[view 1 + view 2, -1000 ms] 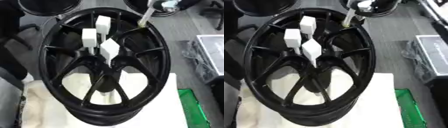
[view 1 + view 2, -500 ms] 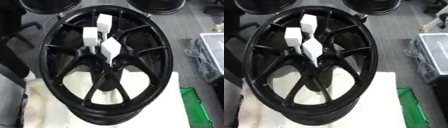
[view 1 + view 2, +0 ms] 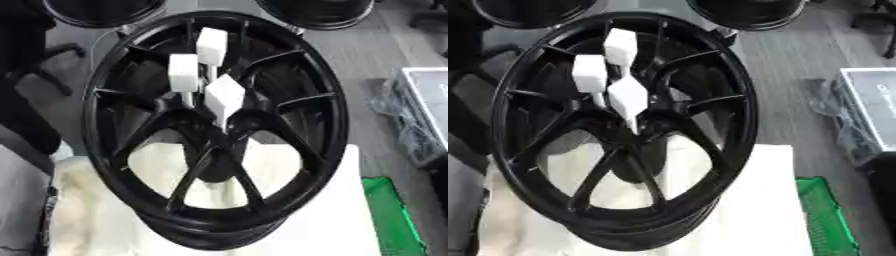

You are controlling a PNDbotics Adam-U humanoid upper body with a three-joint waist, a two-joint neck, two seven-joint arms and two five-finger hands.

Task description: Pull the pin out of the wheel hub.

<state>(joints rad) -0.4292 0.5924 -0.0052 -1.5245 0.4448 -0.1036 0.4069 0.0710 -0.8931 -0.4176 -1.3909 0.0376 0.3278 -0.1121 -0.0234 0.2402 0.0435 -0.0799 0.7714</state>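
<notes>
Looking down: black wheel hub rests on the white-covered desk, three white-headed pins standing by its centre. Green crate at the desk's right edge. Neither of your hands is in view, so can't tell their state.

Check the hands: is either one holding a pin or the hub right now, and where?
Nothing is held. Neither hand shows in either eye view. The three white-headed pins stand untouched in the black wheel hub.
</notes>
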